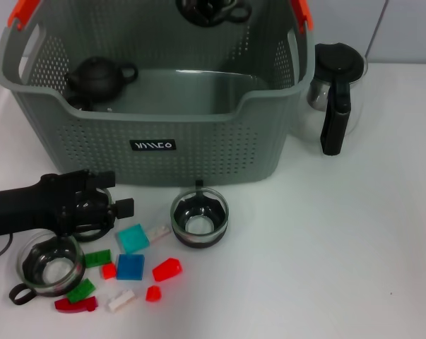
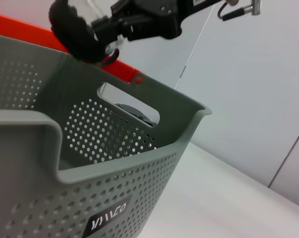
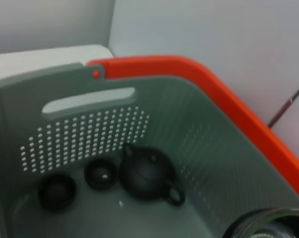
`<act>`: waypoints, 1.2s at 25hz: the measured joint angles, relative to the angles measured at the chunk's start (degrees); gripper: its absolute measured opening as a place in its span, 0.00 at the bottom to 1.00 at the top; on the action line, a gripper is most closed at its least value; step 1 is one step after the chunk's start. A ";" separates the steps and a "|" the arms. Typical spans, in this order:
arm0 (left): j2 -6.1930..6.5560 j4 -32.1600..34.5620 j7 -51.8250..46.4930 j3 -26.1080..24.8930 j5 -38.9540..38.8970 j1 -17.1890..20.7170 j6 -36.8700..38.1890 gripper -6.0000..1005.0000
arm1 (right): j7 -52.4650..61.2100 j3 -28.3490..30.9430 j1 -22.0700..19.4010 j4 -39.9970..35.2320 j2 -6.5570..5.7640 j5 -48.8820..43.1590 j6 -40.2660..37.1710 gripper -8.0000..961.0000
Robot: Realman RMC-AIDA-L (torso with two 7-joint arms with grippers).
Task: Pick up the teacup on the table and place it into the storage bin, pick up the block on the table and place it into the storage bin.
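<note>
Head view, from the left: the left gripper (image 1: pixel 103 206) reaches in low over the white table (image 1: pixel 340 247), just in front of the near wall of the storage bin (image 1: pixel 198 134). A dark ring lies under it, and the open gripper grasps nothing. Just near of it stands the left teacup (image 1: pixel 51 263), clear glass with a black handle, upright on the table.

To its right lies a scatter of small pieces: a green block (image 1: pixel 97 258), a cyan block (image 1: pixel 133 238), a blue block (image 1: pixel 130 267) and a red block (image 1: pixel 167 269), with smaller red, green and white bits around them. Right of the cyan block stands the middle teacup (image 1: pixel 199 219), upright, near the bin's front wall but apart from it.

The bin sits behind all this, its black label facing the robot. Inside, at the far left, is a black teapot (image 1: pixel 99 76); the right wrist view shows two small dark cups (image 3: pixel 56 191) beside it.

Over the bin's far side hangs the right gripper (image 1: pixel 211 8), clenched on the held teacup (image 3: pixel 268 225), which is above the bin's inside.

Right of the bin stands a glass coffee pot (image 1: pixel 333 88) with a black handle.
</note>
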 joint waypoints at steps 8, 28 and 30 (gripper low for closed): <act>-0.07 -0.64 0.17 0.00 -0.12 -0.11 -0.62 0.85 | -0.18 -0.15 1.84 9.92 -0.08 -0.11 5.08 0.06; -0.09 -0.89 0.26 0.00 -0.94 -0.25 -0.87 0.86 | -1.25 -2.17 1.89 18.49 0.53 0.21 11.00 0.06; -0.09 -0.90 0.26 0.00 -1.21 -0.25 -0.87 0.86 | -1.24 -2.10 1.80 18.66 0.53 0.22 11.02 0.06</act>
